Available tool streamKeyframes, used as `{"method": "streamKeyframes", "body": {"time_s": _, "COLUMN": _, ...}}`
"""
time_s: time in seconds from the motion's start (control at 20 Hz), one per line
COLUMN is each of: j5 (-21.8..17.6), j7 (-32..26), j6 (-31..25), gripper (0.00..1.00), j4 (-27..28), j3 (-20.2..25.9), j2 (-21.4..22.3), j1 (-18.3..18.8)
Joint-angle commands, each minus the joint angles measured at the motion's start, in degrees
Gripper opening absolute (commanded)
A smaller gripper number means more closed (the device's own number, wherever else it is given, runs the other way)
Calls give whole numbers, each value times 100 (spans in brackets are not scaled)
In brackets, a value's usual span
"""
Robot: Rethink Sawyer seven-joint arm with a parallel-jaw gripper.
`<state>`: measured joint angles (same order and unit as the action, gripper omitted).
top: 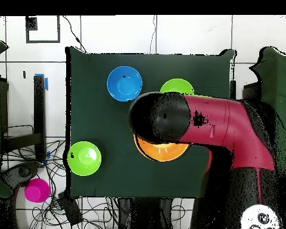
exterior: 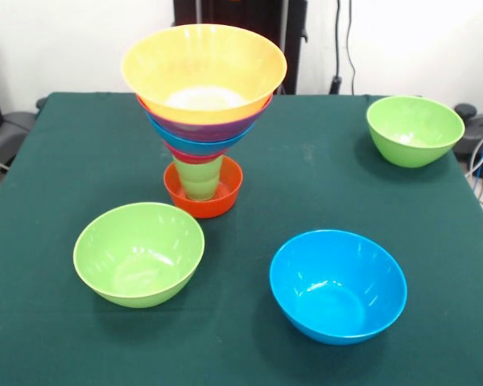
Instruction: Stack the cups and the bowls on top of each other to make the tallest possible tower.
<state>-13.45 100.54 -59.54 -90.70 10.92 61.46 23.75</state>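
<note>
Arm (top: 217, 128) hangs right over the tower (exterior: 203, 104); loose bowls (exterior: 338, 285) sit apart on the desk (exterior: 306, 177); jaws' state I cannot tell.

Green table (exterior: 306, 177): bowls (exterior: 338, 285), tower (exterior: 203, 112).

We see a dark green tablecloth (exterior: 56, 161) and a red and black arm (top: 223, 128). Loose bowls: two lime green (exterior: 138, 253), one blue (exterior: 338, 285).

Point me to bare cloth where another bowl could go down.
Free: front view's near-left corner below the near lime bowl; the stretch between the tower and the far lime bowl. Tighter between the near lime bowl and blue bowl. Crowded around the tower's base.
</note>
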Motion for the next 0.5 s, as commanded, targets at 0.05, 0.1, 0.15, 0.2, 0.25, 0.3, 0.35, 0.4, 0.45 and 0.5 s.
{"method": "streamKeyframes", "body": {"time_s": 0.05, "j5": -170, "j7": 966, "j6": 617, "gripper": 0, "j4": -558, "j3": -162, "j2": -661, "j1": -168}}
{"method": "streamKeyframes", "body": {"time_s": 0.1, "j5": -171, "j7": 963, "j6": 680, "gripper": 0, "j4": -562, "j3": -180, "j2": -731, "j1": -170}}
{"method": "streamKeyframes", "body": {"time_s": 0.15, "j5": -202, "j7": 993, "j6": 703, "gripper": 0, "j4": -530, "j3": -219, "j2": -797, "j1": -184}}
{"method": "streamKeyframes", "body": {"time_s": 0.2, "j5": -202, "j7": 1026, "j6": 703, "gripper": 0, "j4": -523, "j3": -258, "j2": -856, "j1": -195}}
{"method": "streamKeyframes", "body": {"time_s": 0.25, "j5": -218, "j7": 1008, "j6": 758, "gripper": 0, "j4": -510, "j3": -279, "j2": -916, "j1": -191}}
{"method": "streamKeyframes", "body": {"time_s": 0.3, "j5": -214, "j7": 974, "j6": 830, "gripper": 0, "j4": -516, "j3": -293, "j2": -960, "j1": -184}}
{"method": "streamKeyframes", "body": {"time_s": 0.35, "j5": -202, "j7": 954, "j6": 858, "gripper": 0, "j4": -502, "j3": -298, "j2": -1015, "j1": -174}}
{"method": "streamKeyframes", "body": {"time_s": 0.4, "j5": -208, "j7": 918, "j6": 952, "gripper": 0, "j4": -513, "j3": -304, "j2": -1054, "j1": -166}}
{"method": "streamKeyframes", "body": {"time_s": 0.45, "j5": -197, "j7": 897, "j6": 994, "gripper": 0, "j4": -517, "j3": -311, "j2": -1084, "j1": -165}}
{"method": "streamKeyframes", "body": {"time_s": 0.5, "j5": -205, "j7": 904, "j6": 1087, "gripper": 0, "j4": -526, "j3": -333, "j2": -1122, "j1": -175}}
